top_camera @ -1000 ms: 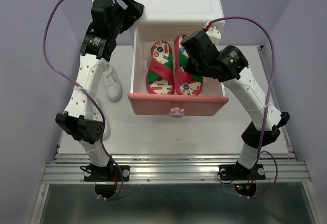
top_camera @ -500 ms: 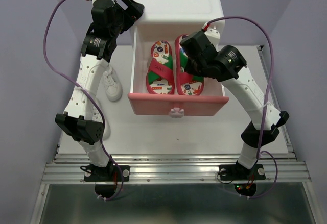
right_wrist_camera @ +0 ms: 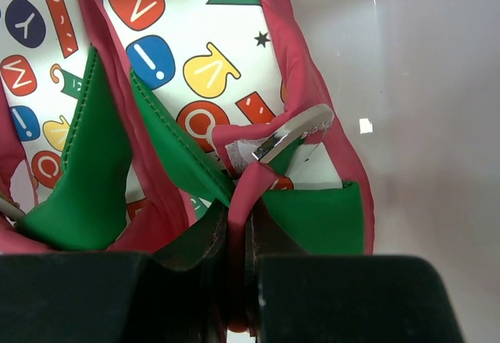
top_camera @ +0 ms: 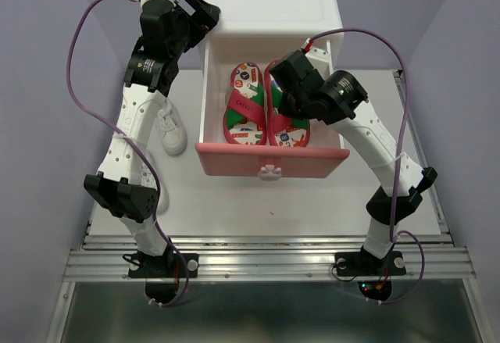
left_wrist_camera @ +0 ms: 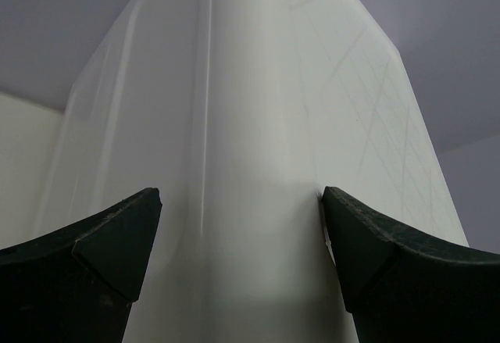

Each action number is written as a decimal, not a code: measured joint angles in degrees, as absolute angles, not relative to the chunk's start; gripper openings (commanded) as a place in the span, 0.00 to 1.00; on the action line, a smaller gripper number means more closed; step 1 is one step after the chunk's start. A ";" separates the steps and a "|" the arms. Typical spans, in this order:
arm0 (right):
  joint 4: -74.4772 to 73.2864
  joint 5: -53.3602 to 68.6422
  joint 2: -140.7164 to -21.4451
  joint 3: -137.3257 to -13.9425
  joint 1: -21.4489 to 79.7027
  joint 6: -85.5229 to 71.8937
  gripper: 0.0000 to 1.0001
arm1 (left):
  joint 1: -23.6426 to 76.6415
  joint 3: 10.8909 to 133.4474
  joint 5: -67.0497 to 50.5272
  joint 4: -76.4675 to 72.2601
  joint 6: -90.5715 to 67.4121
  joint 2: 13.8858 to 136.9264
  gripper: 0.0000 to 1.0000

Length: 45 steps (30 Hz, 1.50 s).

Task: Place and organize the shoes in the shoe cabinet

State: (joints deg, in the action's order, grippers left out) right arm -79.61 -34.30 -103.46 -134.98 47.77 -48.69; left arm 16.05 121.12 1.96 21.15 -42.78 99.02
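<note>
Nudged leftward, the right red cartoon-print flip-flop (top_camera: 289,132) lies beside its mate (top_camera: 244,107) in the white plastic cabinet's (top_camera: 269,7) open pink drawer (top_camera: 234,159), strap pinched by the right gripper (right_wrist_camera: 238,230). The left gripper (left_wrist_camera: 238,202) gapes wide astride the cabinet's corner.

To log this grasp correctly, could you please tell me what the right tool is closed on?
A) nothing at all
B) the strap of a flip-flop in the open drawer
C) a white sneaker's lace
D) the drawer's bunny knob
B: the right tool is pinched shut on the red-green strap of a flip-flop lying in the open pink drawer.
</note>
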 measured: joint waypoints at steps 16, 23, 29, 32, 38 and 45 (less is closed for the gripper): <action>-78.37 -35.97 -104.40 -134.98 47.77 -48.21 0.01 | 16.05 120.44 2.02 20.51 -42.92 98.74 0.94; -77.56 -36.62 -105.06 -134.98 47.77 -47.33 0.01 | 16.05 120.40 2.02 20.47 -42.89 98.70 0.94; -77.52 -37.30 -105.36 -134.91 47.77 -47.35 0.01 | 16.05 120.33 2.02 20.40 -42.92 98.70 0.94; -77.01 -37.93 -105.36 -134.34 47.86 -47.35 0.01 | 16.05 120.33 2.02 20.40 -42.92 98.70 0.94; -75.66 -38.81 -105.45 -133.49 48.10 -46.26 0.02 | 16.05 119.94 2.02 20.10 -42.92 98.48 0.94; -73.87 -39.53 -105.34 -131.79 48.10 -44.88 0.34 | 16.05 119.94 2.04 20.08 -42.89 98.48 0.94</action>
